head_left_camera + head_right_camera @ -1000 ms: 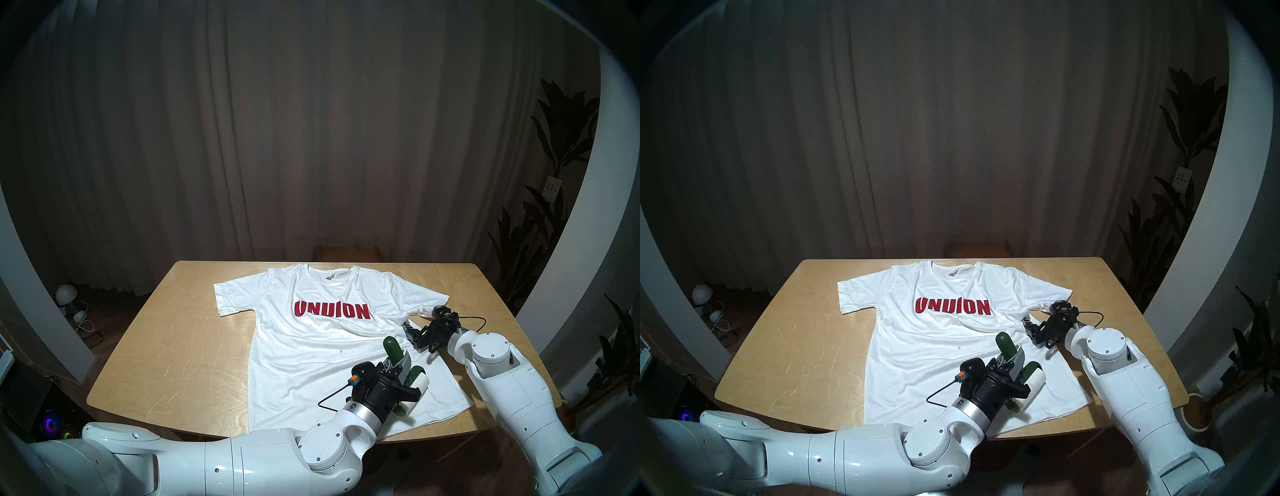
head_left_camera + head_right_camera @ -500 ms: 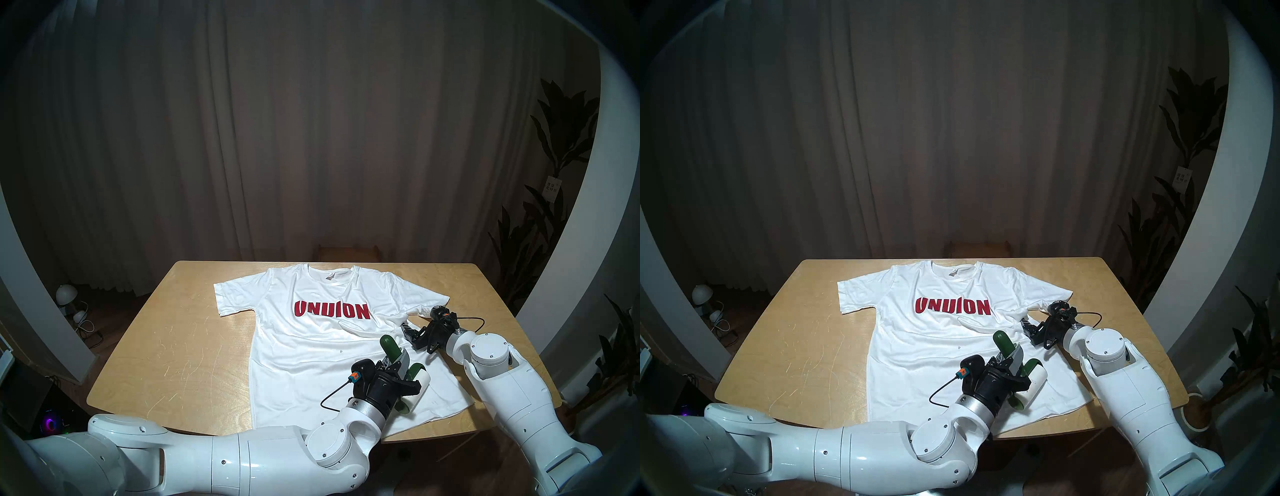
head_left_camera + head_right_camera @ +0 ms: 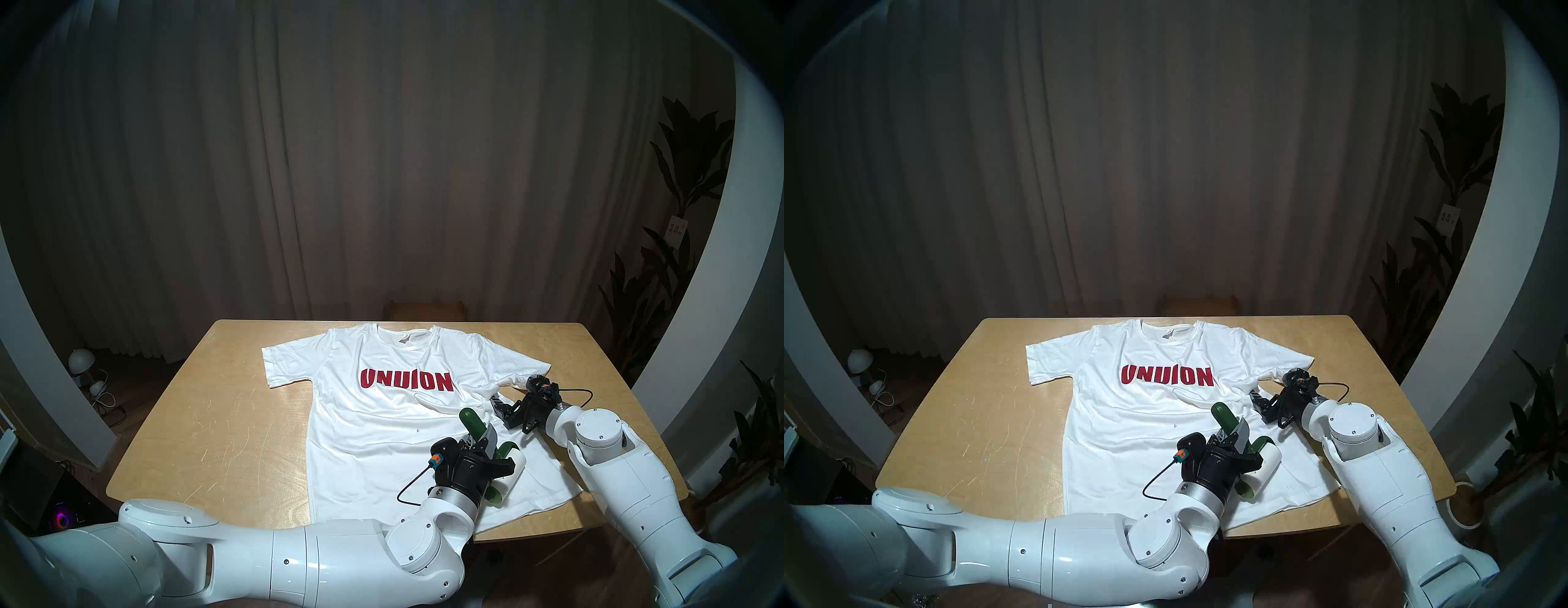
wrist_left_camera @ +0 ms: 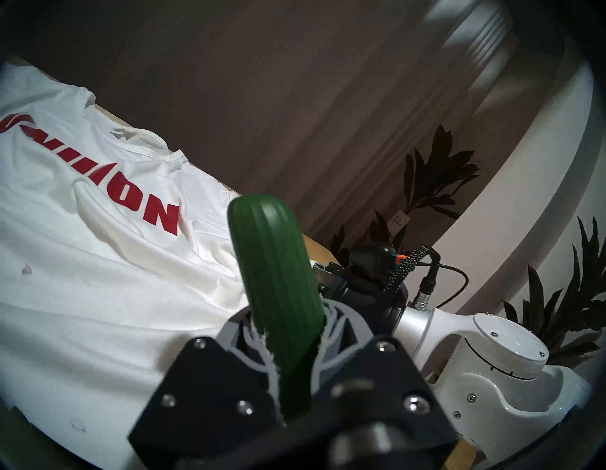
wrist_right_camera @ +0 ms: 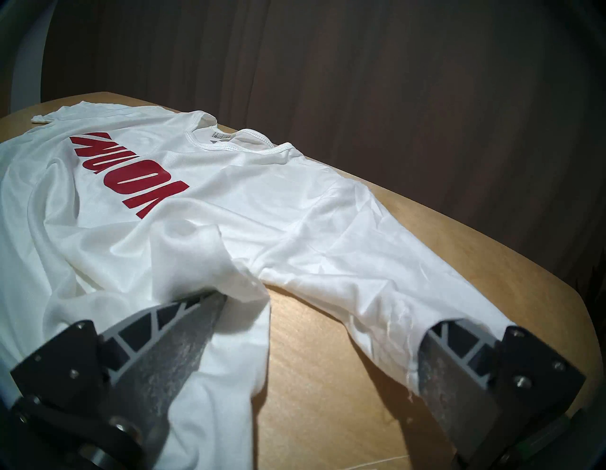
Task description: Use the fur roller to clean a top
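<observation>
The top point(image 3: 373, 429) is a white T-shirt with red letters, spread flat on the wooden table point(image 3: 220, 424). My left gripper point(image 3: 483, 443) is shut on the dark green handle point(image 4: 275, 279) of the fur roller point(image 3: 511, 473). Its white roll lies on the shirt's lower right part, near the hem. My right gripper point(image 5: 328, 315) is open at the shirt's right armpit. One finger point(image 5: 183, 328) is pushed under a fold of the body cloth, and the sleeve's edge drapes over the other. Bare wood shows between them.
A small dark speck point(image 3: 418, 430) lies on the shirt left of the roller. A wooden stool point(image 3: 426, 310) stands behind the table. Dark plants point(image 3: 679, 263) fill the right side, and a white lamp point(image 3: 80, 361) with cables sits on the floor at the left.
My left arm has carried the roller a little away from me and to the left over the shirt. The right gripper has edged slightly the same way and stays open.
</observation>
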Robot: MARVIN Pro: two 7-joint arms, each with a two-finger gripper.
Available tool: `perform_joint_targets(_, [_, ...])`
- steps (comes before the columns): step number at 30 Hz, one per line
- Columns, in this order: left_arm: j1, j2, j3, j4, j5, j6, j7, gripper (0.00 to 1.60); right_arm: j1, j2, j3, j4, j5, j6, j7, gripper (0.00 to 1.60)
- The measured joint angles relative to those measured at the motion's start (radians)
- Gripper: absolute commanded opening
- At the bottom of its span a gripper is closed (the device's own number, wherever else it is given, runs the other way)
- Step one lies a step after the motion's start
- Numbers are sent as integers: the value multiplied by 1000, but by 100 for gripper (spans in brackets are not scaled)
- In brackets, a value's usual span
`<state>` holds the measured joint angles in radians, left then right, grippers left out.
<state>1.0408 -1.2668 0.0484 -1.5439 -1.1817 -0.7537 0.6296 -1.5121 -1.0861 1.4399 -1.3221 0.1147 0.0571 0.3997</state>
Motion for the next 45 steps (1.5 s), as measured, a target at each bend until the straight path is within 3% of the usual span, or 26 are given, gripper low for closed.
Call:
perform_joint_targets(6, [-2,9,-34,-9,7,-57,87,0,0,0,0,1,2,-1,1,160])
perform_joint_targets(13, [2,94,-114,-10,11,-134,181,0,1,0,0,2,2,-1,2,160])
perform_joint_targets(22, [44,192,-149,-91,24,-186,238,0,2,-1,-5,0,2,-2,5,160])
perform_joint_targets(45, [146,461,-167,-389,66,-201,207,0,9,19,-25,-4,-3,-3,14,160])
